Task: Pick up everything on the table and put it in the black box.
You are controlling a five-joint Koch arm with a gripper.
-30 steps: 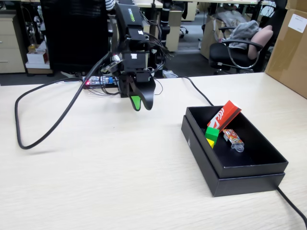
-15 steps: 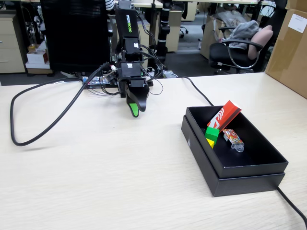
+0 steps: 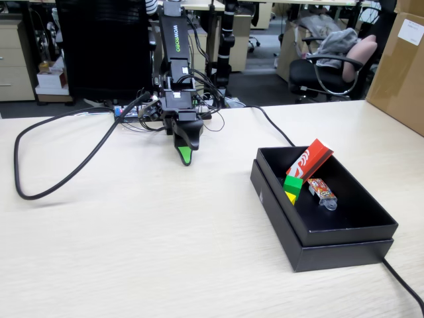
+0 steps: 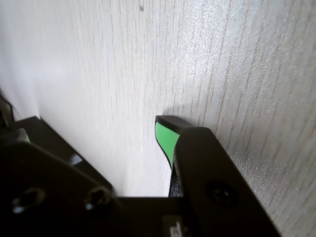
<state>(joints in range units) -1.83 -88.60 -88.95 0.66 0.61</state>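
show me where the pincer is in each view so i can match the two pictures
Fixed view: the pincer hangs left of centre, its green-lined tip pointing down just over the table, well left of the black box.
Wrist view: the pincer enters from the bottom edge, its green-lined tip near the middle, close over the table.
Shared landmark: the green lining at the tip, over pale wood grain.

An office: swivel chairs point(image 3: 331, 66), desks with drawer units point(image 3: 16, 59) and a cardboard carton point(image 3: 401, 63).
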